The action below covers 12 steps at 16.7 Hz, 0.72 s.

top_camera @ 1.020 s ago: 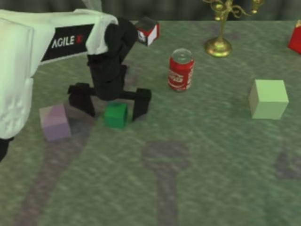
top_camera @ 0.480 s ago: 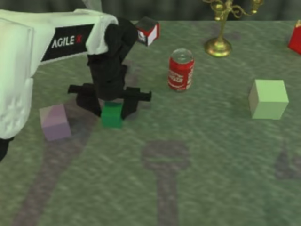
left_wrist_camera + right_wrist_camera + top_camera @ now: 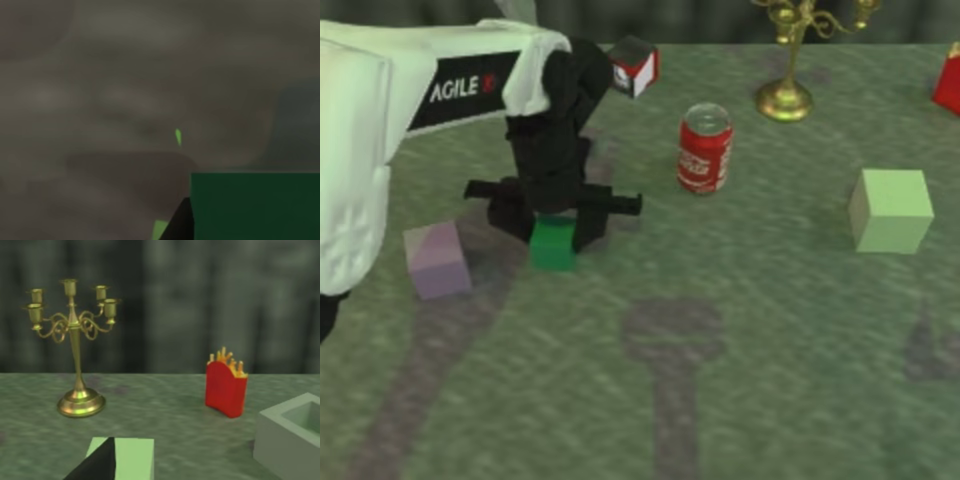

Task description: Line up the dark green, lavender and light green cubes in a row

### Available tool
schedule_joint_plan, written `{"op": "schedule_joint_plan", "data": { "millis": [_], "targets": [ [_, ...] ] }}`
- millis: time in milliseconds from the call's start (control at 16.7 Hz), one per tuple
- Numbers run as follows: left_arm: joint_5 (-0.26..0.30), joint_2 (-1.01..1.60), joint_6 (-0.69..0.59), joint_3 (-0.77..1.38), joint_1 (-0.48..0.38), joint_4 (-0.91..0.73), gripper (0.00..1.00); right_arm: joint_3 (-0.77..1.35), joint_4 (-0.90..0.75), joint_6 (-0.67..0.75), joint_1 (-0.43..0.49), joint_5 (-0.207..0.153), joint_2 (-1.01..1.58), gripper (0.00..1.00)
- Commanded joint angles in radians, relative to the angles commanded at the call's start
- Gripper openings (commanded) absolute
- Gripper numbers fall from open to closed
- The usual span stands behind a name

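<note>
So my left gripper (image 3: pixel 556 222) is down at the table on the left side, fingers pulled in tight against both sides of the dark green (image 3: pixel 553 244) cube, clamped on it from above. The black crossbar of the claw sits right over the cube's top, and only the lower front of the cube pokes out below it in the top view. From my left wrist view that same cube (image 3: pixel 255 206) fills one corner as a flat deep green block, with one dark finger (image 3: pixel 177 225) pressed up against its side and blurry mottled table (image 3: pixel 100 100) behind it. Just beside the claw, further to the table's left and a bit nearer the front edge, sits the lavender (image 3: pixel 437 259) cube, close but not touching anything. Behind my arm there's a red, black and white printed cube (image 3: pixel 634 66), and a red soda can (image 3: pixel 705 147) stands upright toward the middle. Way over on the right the light green cube (image 3: pixel 891 209) sits alone, well apart from the other two, so nothing is in a row yet. A brass candelabra (image 3: pixel 786 90) is at the back, with a red fries box (image 3: pixel 948 80) at the far right edge. My right gripper is out of the top view; its wrist view shows a dark fingertip (image 3: pixel 95 464) over the light green cube, can't tell if it's open, plus a grey-green open box (image 3: pixel 290 435) nearby.
</note>
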Motion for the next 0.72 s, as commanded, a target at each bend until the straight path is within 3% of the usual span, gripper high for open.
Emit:
{"op": "schedule_joint_plan", "data": {
  "millis": [360, 720],
  "targets": [
    [-0.008, -0.035, 0.006, 0.024, 0.003, -0.027, 0.0, 0.0, 0.0, 0.0, 0.0, 0.0, 0.0, 1.0],
    [-0.009, -0.09, 0.003, 0.161, 0.019, -0.229, 0.0, 0.0, 0.0, 0.0, 0.0, 0.0, 0.0, 1.0]
  ]
}}
